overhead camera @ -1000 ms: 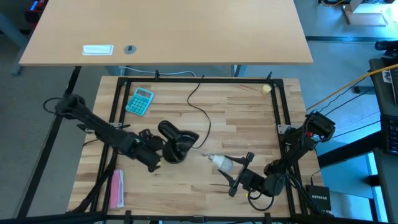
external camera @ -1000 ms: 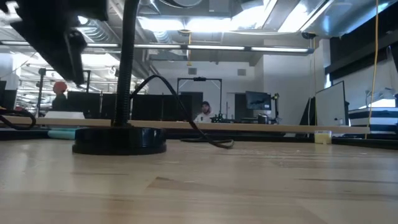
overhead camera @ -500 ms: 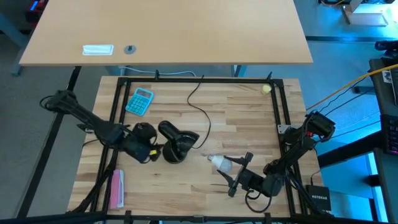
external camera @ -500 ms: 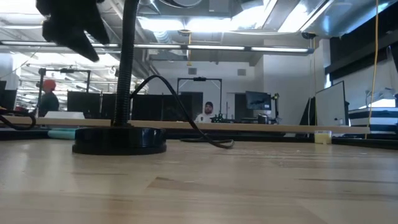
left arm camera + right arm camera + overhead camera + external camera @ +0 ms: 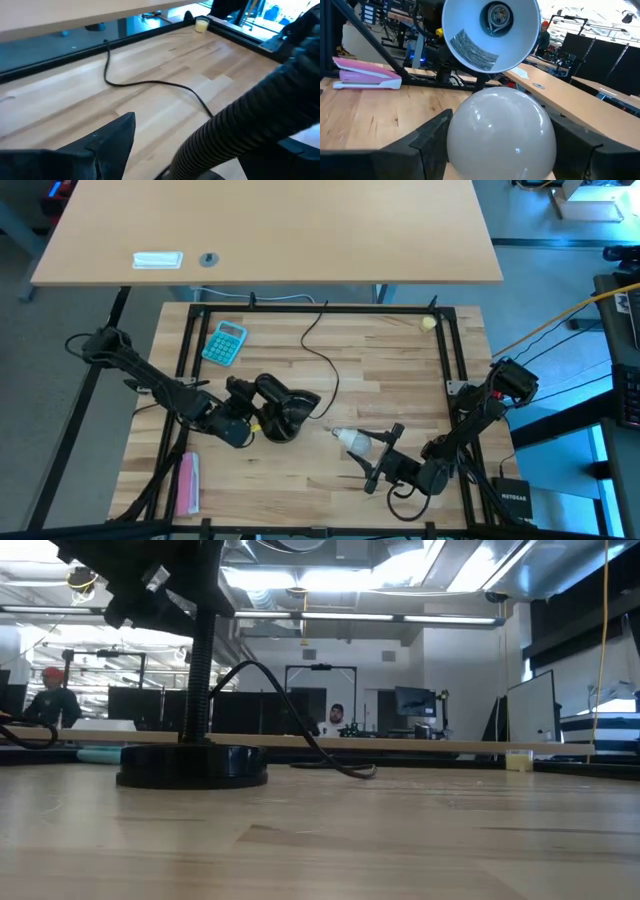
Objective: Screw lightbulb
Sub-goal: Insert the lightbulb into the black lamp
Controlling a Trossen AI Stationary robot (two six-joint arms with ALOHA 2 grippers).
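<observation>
A black lamp point(image 5: 285, 408) stands on the wooden table on its round base point(image 5: 190, 765), with a ribbed flexible neck point(image 5: 235, 125). In the right wrist view its shade point(image 5: 490, 35) faces me and shows the empty socket point(image 5: 498, 15). My right gripper point(image 5: 378, 448) is shut on the white lightbulb point(image 5: 350, 440), right of the shade. My left gripper point(image 5: 252, 423) is open at the lamp's left. One finger point(image 5: 112, 140) stands beside the neck, with bare table showing between them. The neck hides the other finger. My right gripper pinches the bulb's round glass end point(image 5: 470, 135) between its two fingers point(image 5: 430, 137), one on each side. The fingers come nearly level from the table's right and point toward the shade. The narrow base end point(image 5: 338, 434) points at the lamp. The bulb appears clear of the table. My left gripper: I cannot tell whether it touches the lamp's neck, because the neck covers the far finger.
The lamp's black cord point(image 5: 318, 350) runs to the far edge. A teal calculator point(image 5: 225, 342) lies at the far left, a pink stapler point(image 5: 187, 483) at the near left, and a pale yellow cup point(image 5: 428, 323) at the far right corner. A black frame point(image 5: 190, 350) rims the table. People show in the room beyond.
My left gripper has risen and drawn back toward the table's left edge. It has then come back toward the lamp and now stands at the neck. My right gripper and the bulb have kept almost still.
</observation>
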